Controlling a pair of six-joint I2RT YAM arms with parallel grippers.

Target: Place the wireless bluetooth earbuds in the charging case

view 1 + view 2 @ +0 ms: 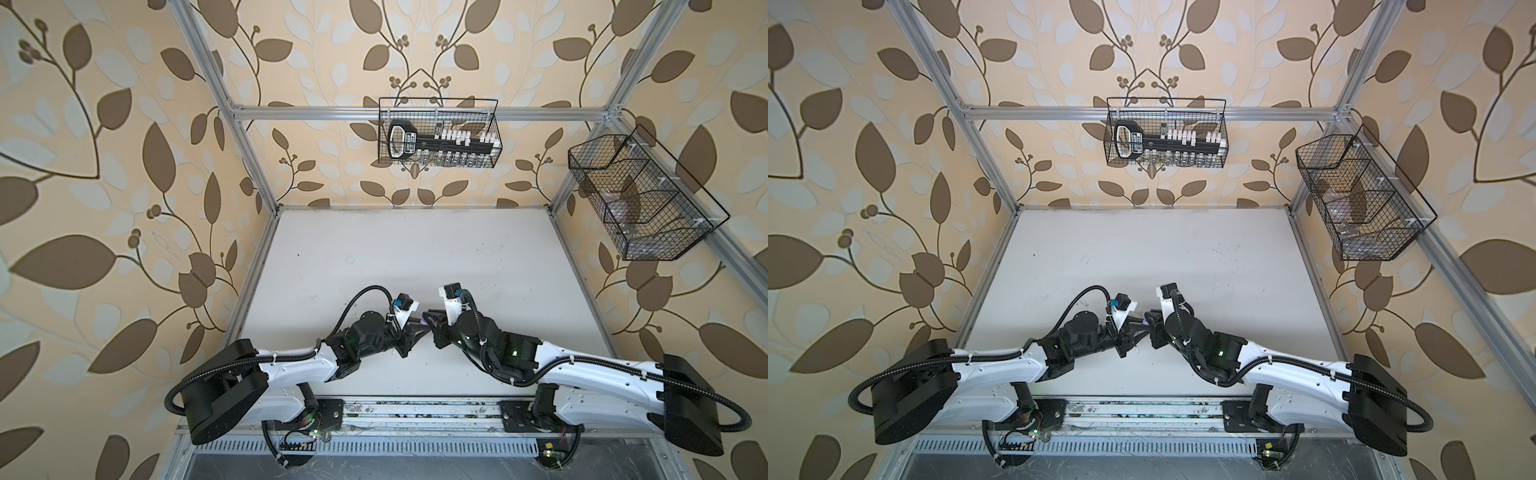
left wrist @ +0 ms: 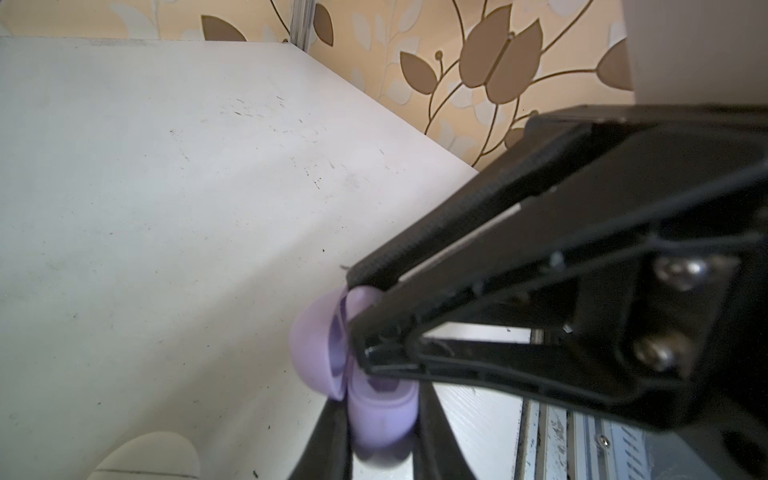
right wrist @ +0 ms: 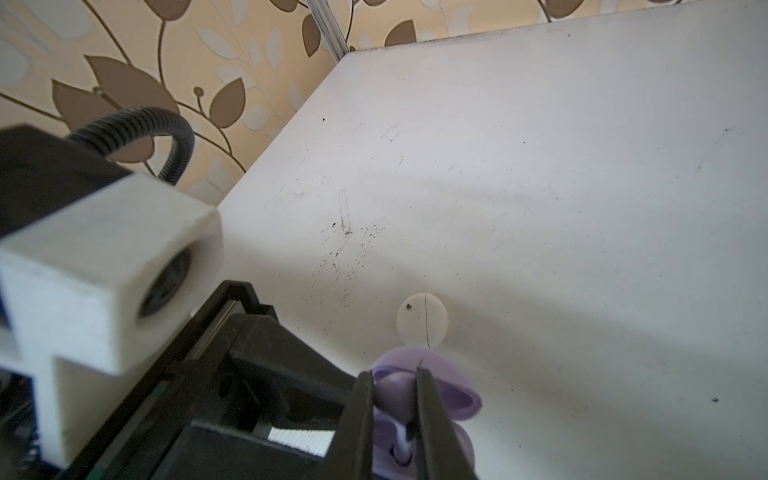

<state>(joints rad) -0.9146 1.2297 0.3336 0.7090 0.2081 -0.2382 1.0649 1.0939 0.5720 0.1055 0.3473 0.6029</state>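
We clamped the left gripper [image 2: 356, 320] on the open round lilac plastic case [image 2: 311, 353] to steady it. The right gripper [image 3: 394, 378] pinched a lilac stemmed earbud [image 3: 395, 395] above.

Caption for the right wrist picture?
Right gripper pinches a lilac stemmed plastic earbud at the open round lilac case, white round case beyond.

The worktop [image 1: 415, 257] is a matt white board, scuffed and peppered with dark specks. The lilac charging case [image 2: 311, 357] is smooth plastic with a soft satin sheen. The earbud [image 3: 404, 440] is paler, glossier plastic, and the white case [image 3: 422, 320] looks frosted and matt. The left claw [image 2: 382, 449] and right claw [image 3: 395, 419] are matt black plastic. The right one's fingers [image 2: 415, 232] are finely ribbed and fixed with shiny metal screws [image 2: 677, 270]. The wire basket [image 1: 444, 160] is black-coated metal, and the frame [image 1: 311, 112] is brushed aluminium.
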